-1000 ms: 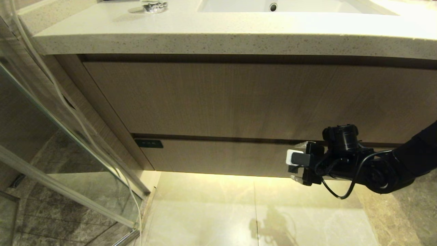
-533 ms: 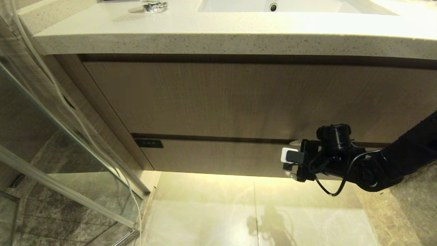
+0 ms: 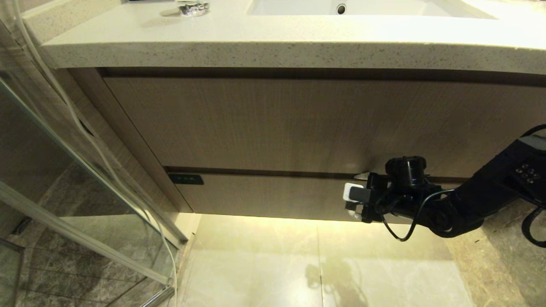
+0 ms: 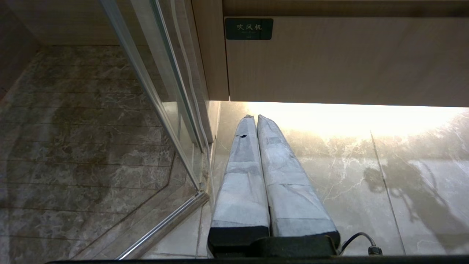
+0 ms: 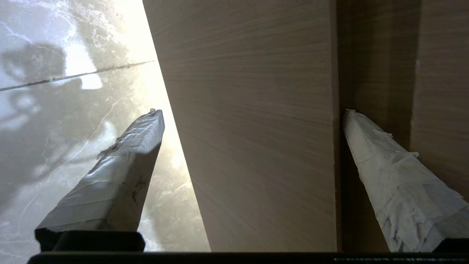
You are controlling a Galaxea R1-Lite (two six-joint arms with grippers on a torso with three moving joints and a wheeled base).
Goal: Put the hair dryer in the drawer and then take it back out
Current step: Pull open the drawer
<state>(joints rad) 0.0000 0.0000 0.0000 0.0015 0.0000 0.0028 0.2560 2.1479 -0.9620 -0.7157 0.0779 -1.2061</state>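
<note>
- Our right gripper (image 5: 253, 113) was at the drawer (image 3: 273, 196), jaws spread wide apart, holding nothing.
- The drawer front lay between the jaws: one fingertip (image 5: 155, 115) hung over the floor (image 3: 256, 264) below the front's lower edge, the other (image 5: 350, 115) sat in the dark gap above its top edge.
- The drawer was shut; its dark tag (image 3: 186, 179) was well off to the side of the jaws.
- Our left gripper (image 4: 255, 118) hung above the floor, jaws pressed together, empty.
- We saw no hair dryer in any view.
</note>
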